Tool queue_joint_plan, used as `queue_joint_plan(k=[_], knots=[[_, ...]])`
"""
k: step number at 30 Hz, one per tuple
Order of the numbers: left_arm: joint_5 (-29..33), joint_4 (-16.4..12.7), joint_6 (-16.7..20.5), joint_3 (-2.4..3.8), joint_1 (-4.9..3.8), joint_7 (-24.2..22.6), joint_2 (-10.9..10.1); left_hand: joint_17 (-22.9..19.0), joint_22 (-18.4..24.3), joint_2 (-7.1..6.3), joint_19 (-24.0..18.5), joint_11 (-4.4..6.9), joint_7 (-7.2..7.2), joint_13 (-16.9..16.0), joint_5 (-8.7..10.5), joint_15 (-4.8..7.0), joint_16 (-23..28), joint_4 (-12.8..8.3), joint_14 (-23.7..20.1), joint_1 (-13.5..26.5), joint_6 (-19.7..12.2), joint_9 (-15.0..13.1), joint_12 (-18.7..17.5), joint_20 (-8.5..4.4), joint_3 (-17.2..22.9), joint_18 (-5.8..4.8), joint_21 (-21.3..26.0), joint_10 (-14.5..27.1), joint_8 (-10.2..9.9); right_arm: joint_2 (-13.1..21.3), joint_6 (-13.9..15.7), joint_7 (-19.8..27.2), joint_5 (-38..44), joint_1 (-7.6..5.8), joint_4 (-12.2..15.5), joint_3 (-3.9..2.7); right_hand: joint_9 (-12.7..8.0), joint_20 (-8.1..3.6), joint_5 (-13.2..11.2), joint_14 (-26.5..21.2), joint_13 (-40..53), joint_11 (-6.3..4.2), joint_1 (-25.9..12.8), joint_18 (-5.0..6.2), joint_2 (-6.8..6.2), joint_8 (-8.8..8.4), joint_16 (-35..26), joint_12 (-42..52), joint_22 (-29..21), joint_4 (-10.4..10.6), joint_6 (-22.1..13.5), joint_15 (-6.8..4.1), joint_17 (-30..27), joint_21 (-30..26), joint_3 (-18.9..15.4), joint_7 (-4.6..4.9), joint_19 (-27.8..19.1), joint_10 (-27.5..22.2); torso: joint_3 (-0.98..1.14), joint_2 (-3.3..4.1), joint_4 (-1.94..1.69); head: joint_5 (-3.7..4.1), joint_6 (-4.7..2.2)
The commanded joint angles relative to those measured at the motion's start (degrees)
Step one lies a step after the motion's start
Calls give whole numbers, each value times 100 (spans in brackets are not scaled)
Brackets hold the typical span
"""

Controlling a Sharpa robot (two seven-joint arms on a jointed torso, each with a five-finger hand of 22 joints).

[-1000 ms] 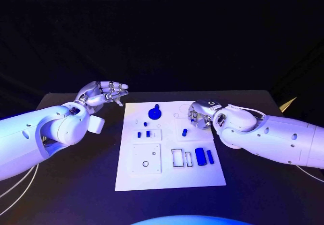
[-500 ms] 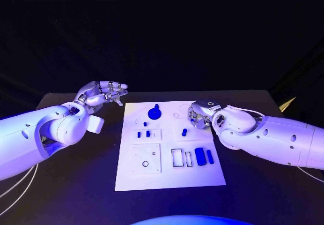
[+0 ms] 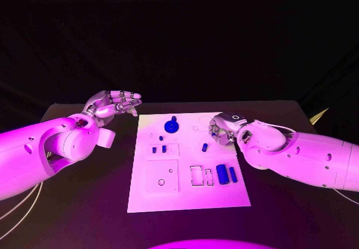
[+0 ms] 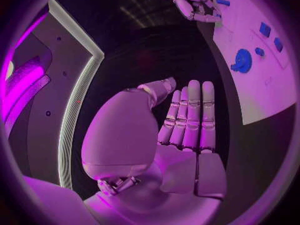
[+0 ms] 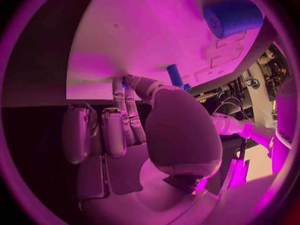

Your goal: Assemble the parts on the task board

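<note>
Black desk (image 3: 90,207) with the white task board (image 3: 187,199) sitting dead centre. Nearest on the right side of it is the blue cylinder (image 3: 222,171), lying on its side with its long axis running near to far and a holed round end facing the far side. A slim blue bar (image 3: 233,174) lies parallel just to its right. Being round, I'd guess it rolls sideways if it's nudged off-centre. Further back there's a small blue peg (image 3: 203,147), and just beyond it the right hand (image 3: 221,130) is curled down over the board. A bit of blue shows at its fingertips, but I can't tell if it's actually pinching anything. That hand could easily knock the peg if it drifts nearer. Far left, off the board, the left hand (image 3: 113,105) is released and holding nothing.
</note>
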State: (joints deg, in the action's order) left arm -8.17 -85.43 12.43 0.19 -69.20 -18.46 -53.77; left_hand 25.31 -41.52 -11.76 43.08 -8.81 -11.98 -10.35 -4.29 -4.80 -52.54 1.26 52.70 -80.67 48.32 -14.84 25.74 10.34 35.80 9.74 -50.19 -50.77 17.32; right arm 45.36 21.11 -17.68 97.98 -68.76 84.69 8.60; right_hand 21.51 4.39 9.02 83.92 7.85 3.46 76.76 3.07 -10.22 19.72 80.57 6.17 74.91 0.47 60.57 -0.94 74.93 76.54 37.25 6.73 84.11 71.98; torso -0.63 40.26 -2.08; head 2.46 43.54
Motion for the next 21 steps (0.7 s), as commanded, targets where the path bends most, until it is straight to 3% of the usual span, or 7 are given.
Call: queue_joint_plan(k=[1, 21], knots=[[99, 8, -169, 5, -7, -121, 16, -15, 15, 45, -29, 2, -35, 14, -5, 0, 48, -1, -12, 6, -20, 10, -19, 8, -47, 67, 38, -11, 24, 32, 48, 38, -46, 21, 71, 13, 6, -30, 6, 367, 22, -48, -28, -47, 35, 28, 20, 29, 831, -19, 30, -44, 288, 35, 0, 0, 197, 68, -2, -2, 4, -1, -13], [149, 186, -129, 5, -7, -172, 42, -81, 76, 48, -46, -6, -38, 61, -7, -14, 173, 4, -29, 21, -52, 27, -46, 26, -78, 66, 138, -5, 16, 318, 239, 82, -150, -90, 608, -38, 33, -26, 3, 367, 24, -56, -50, -54, 35, 40, 26, 17, 855, -28, 28, -55, 292, 75, -1, -9, 208, 86, 0, -1, 8, -28, -40]])
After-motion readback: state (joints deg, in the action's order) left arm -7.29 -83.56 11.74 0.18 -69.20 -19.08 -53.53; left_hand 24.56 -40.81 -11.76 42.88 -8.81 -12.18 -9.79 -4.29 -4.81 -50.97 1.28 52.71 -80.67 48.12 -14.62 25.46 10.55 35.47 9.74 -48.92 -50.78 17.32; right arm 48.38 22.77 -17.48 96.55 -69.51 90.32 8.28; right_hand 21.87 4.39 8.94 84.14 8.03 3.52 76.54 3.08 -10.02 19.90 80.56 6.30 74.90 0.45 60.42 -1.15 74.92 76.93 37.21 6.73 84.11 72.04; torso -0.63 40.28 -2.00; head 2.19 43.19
